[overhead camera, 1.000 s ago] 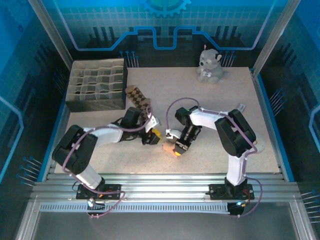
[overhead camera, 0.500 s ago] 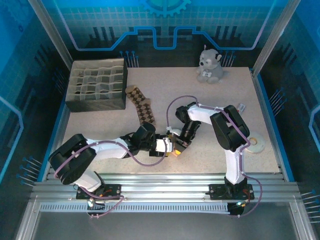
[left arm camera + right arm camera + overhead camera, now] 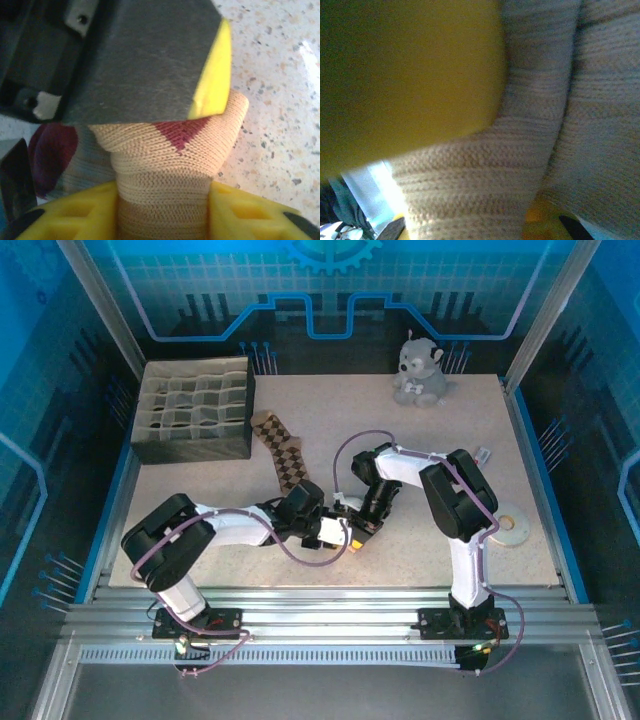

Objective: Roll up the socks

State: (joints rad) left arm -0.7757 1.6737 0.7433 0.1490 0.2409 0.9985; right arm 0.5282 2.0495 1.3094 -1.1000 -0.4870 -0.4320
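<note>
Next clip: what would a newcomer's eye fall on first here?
The two arms meet at the table's near centre, where the left gripper and the right gripper both pinch the bunched beige sock. The argyle sock lies flat beside the grid box. A grey plush toy sits at the far edge.

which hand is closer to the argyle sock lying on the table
Left. The left hand sits just off the argyle sock's near end; the right hand is farther right.
</note>
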